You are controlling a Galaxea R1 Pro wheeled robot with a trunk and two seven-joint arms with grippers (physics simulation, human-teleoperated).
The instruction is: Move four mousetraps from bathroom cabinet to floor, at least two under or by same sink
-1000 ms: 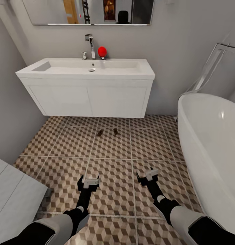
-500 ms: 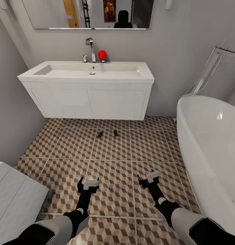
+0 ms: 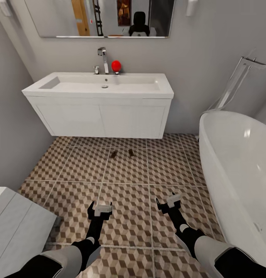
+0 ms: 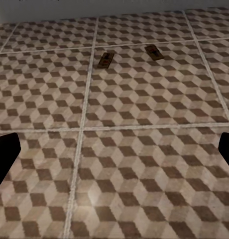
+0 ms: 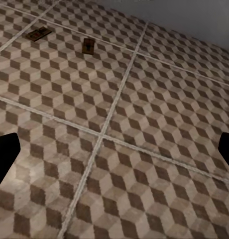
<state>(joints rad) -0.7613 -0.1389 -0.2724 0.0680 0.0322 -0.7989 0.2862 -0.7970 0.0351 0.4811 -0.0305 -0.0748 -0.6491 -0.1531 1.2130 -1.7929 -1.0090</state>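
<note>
Left gripper [image 3: 98, 209] hangs spread wide and empty above the floor [image 3: 125, 216]; right gripper [image 3: 168, 201] likewise. Two mousetraps [image 3: 113, 154] [image 3: 131, 153] lie well ahead of both, just before the sink [image 3: 98, 87].

Both arms reach forward and down, dark forearms with grey upper sleeves, angled inward toward each other. Left pincer [image 3: 99, 209] points straight ahead, fingers spread apart, nothing between them. Right pincer [image 3: 168, 200] angles slightly inward toward the left, fingers also spread and empty. Dark fingertips [image 4: 5, 154] sit at both wrist views' edges.
</note>
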